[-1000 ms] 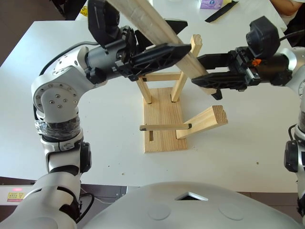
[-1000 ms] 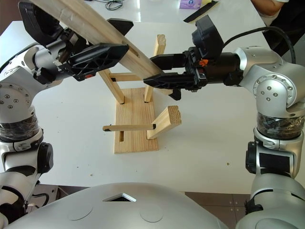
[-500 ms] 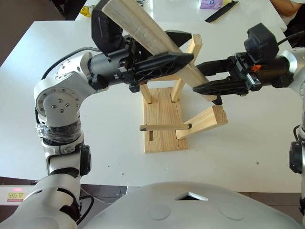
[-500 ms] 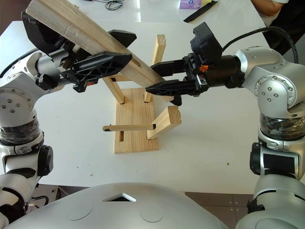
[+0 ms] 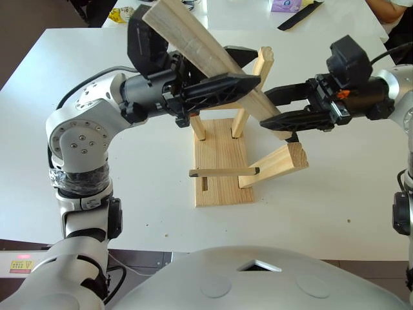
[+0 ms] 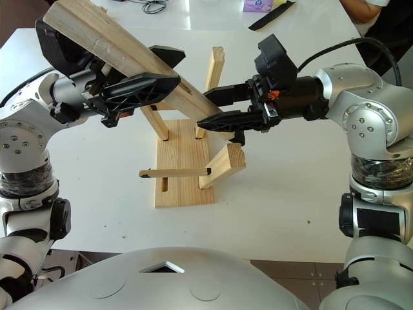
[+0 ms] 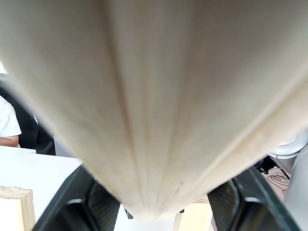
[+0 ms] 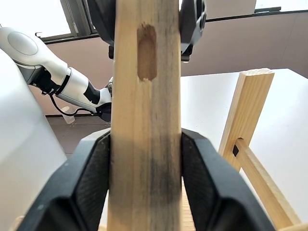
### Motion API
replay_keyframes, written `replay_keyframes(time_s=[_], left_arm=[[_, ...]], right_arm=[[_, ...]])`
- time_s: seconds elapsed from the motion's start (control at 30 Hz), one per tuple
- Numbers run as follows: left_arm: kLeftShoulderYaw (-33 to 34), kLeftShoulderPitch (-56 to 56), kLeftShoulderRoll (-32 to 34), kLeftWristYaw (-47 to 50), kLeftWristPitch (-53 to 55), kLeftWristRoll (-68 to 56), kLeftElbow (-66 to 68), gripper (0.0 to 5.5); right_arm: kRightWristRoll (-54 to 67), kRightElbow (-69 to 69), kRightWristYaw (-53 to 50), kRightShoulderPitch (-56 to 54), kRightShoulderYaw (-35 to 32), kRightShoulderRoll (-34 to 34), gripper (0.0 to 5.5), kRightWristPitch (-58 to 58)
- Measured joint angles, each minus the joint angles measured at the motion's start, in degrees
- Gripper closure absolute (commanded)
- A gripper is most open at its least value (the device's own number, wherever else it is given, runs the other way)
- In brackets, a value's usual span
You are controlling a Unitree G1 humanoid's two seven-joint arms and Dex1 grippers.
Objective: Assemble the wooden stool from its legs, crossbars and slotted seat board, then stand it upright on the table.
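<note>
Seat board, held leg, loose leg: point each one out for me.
seat board (image 5: 222, 148), left eye view, bare middle
held leg (image 5: 190, 39), left eye view, upper stretch
loose leg (image 5: 276, 166), left eye view, side face

No legible text is showing anywhere. A pale sticker (image 5: 21, 264) below the counter (image 5: 335, 194) edge is carrying a small triangle mark and a red dot, but its print is too small to read. A purple packet (image 5: 284, 5) farther back is showing print that is also unreadable.
</note>
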Motion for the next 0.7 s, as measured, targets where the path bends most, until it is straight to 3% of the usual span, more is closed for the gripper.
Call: replay_keyframes(time_s=[0.13,0.47,0.7], left_arm=[[-0.24,0.00,0.00,-0.01,-0.26,0.35,0.04,3.27],[1.27,-0.02,-0.50,1.34,-1.15,1.43,2.44,3.45],[3.05,-1.82,-0.22,1.64,-1.34,1.36,4.09,3.45]], right_arm=[[-0.94,0.41,0.69,-0.25,0.35,-0.10,3.45,-0.74],[-12.13,0.19,3.03,3.48,6.31,-1.98,1.84,-9.33],[-17.97,2.86,1.97,5.76,6.57,-2.53,0.78,-13.58]])
